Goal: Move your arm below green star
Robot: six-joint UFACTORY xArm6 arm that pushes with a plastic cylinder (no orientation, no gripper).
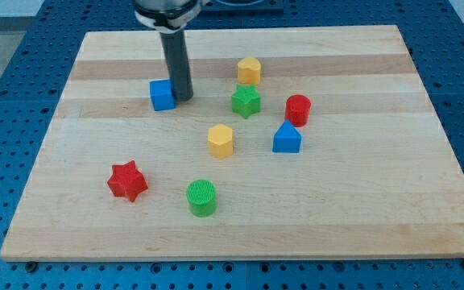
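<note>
The green star (246,101) lies on the wooden board (361,201), a little above the middle. My tip (183,99) rests on the board to the star's left, at about the star's height in the view. It stands right beside the blue cube (162,95), on that cube's right side, seemingly touching it. A gap of roughly one block width lies between my tip and the green star.
A yellow block (250,71) sits just above the star. A red cylinder (298,109) and a blue block (287,138) lie to its right. A yellow hexagon block (221,140), a green cylinder (201,197) and a red star (127,180) lie below.
</note>
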